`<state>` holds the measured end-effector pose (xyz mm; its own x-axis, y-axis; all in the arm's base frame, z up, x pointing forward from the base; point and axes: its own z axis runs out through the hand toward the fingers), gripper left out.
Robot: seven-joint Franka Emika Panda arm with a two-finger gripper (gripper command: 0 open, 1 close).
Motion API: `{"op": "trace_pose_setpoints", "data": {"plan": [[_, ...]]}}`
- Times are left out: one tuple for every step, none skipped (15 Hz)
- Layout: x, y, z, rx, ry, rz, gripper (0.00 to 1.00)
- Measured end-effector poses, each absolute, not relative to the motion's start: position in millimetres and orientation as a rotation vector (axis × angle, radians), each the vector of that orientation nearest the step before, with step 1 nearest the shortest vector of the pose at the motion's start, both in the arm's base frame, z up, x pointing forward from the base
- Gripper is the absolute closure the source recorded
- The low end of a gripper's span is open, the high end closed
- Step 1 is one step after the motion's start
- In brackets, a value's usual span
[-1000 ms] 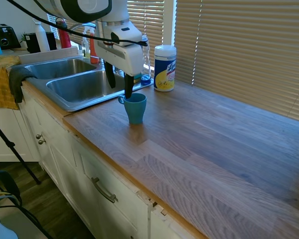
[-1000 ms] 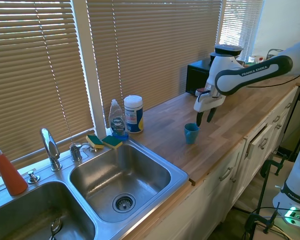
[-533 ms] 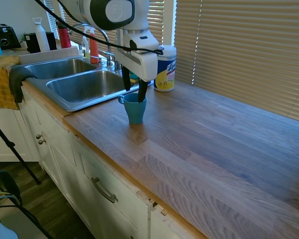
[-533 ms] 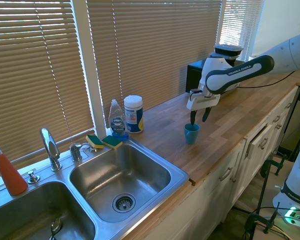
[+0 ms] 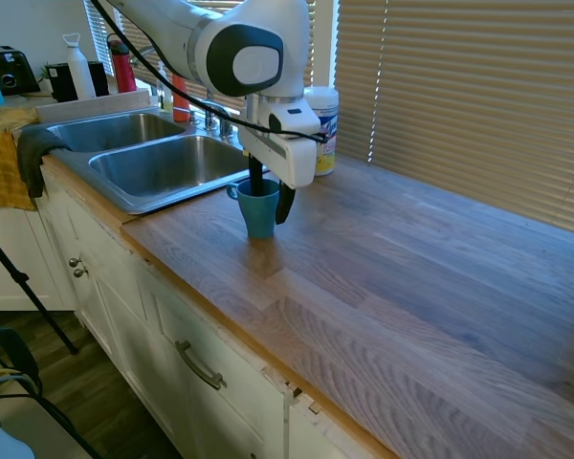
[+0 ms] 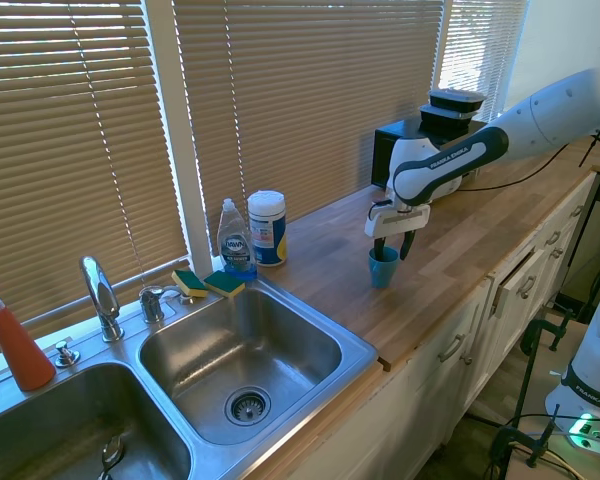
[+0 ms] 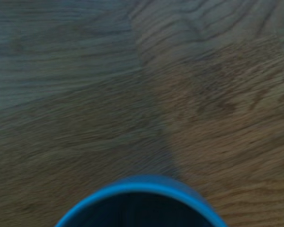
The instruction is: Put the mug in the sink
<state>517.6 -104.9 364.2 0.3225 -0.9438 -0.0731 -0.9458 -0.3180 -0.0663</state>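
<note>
The small teal-blue mug with a loop handle (image 5: 259,207) stands upright on the wooden plank counter (image 5: 392,268), just beside the near corner of the large two-basin stainless steel sink (image 5: 153,163), its handle turned toward that sink. The white arm's pincer (image 5: 271,197) is down over the mug with its dark fingers spread: in the first exterior view one finger drops inside the rim on the sink side and the other hangs outside the wall on the side away from the sink, so the wall lies between them, apparently a rim pinch that leaves the handle free. No squeeze shows yet; the second exterior view gives the same straddle (image 6: 390,246) and the mug (image 6: 383,267) resting on the wood. The wrist view shows only the blue rim (image 7: 142,201) against the grain. Judged from this, the step in hand is closing on the wall, with lifting and carrying to the basin yet to come. Beyond the mug from the counter's front edge, near the blinds, stands a white wipes canister with a yellow label (image 6: 267,228), and beside it, at the sink's back rim, a clear dish-soap bottle (image 6: 234,241) and two green-and-yellow sponges (image 6: 208,283), well clear of a straight path to the nearer basin.
</note>
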Motion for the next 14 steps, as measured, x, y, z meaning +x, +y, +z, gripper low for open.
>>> {"op": "trace_pose_setpoints", "data": {"plan": [[519.9, -105.1, 360.1, -2.473, 1.775, 0.042, 1.0], [521.3, -105.3, 356.6, -2.472, 1.775, 0.051, 1.0], [522.8, -105.8, 354.9, -2.471, 1.775, 0.055, 1.0], [524.0, -106.1, 353.7, -2.471, 1.775, 0.057, 1.0], [524.7, -106.1, 353.2, -2.471, 1.775, 0.058, 1.0], [525.0, -106.1, 352.9, -2.47, 1.775, 0.059, 1.0], [524.9, -106.3, 352.6, -2.47, 1.775, 0.06, 1.0], [524.9, -106.7, 352.5, -2.47, 1.774, 0.06, 1.0], [524.9, -107.2, 352.6, -2.471, 1.772, 0.059, 1.0], [524.9, -107.4, 352.6, -2.471, 1.771, 0.059, 1.0], [525.0, -107.3, 352.7, -2.472, 1.769, 0.057, 1.0], [525.1, -107.2, 352.8, -2.476, 1.763, 0.056, 1.0], [525.2, -107.1, 352.8, -2.479, 1.758, 0.055, 1.0], [525.3, -107.1, 352.9, -2.481, 1.753, 0.053, 1.0]]}}
